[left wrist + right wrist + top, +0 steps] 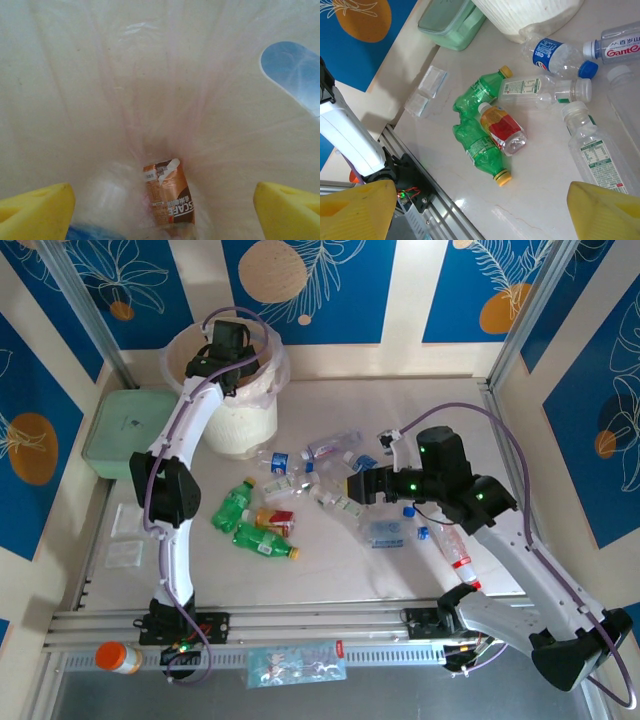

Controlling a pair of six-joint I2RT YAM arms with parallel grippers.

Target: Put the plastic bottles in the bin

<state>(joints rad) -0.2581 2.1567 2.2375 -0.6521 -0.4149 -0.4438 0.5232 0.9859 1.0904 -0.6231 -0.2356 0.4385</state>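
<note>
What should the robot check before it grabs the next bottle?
1. Left gripper open and empty over the bin: ok.
2. Bin standing upright: ok.
3. Right gripper open and empty: ok.
4. Bottles below it lying apart: not ok, the green bottles and the red-labelled bottle are bunched together.
5. Every bottle in the bin: not ok, clear bottles lie on the table.
6. Which bottle comes next: cannot tell.
</note>
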